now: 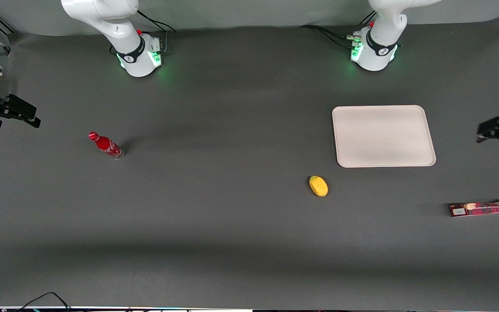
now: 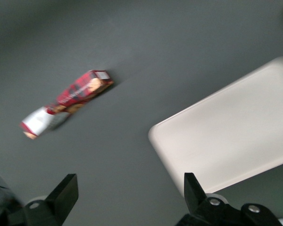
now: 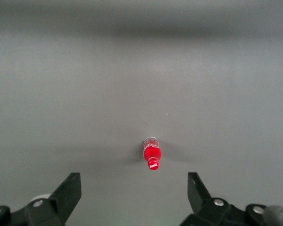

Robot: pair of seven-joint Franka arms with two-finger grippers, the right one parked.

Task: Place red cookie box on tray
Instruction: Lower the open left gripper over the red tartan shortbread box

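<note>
Gripper (image 2: 127, 195) fingers are spread wide, hanging above the table between the tray (image 1: 383, 135) and the red cookie box (image 1: 481, 209). Nothing is sitting on the tray.

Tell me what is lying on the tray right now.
Nothing lies on the tray. The red cookie box rests on the table nearer the front camera. The open gripper hovers apart.

Robotics lab test bench: two white arm bases (image 1: 139, 56) with green status lights bolted at edge of table (image 1: 232, 242) under plain dark grey mat, cables (image 1: 327, 34) trailing, few scattered props, left gripper (image 1: 487, 130) hanging at working arm's end.
</note>
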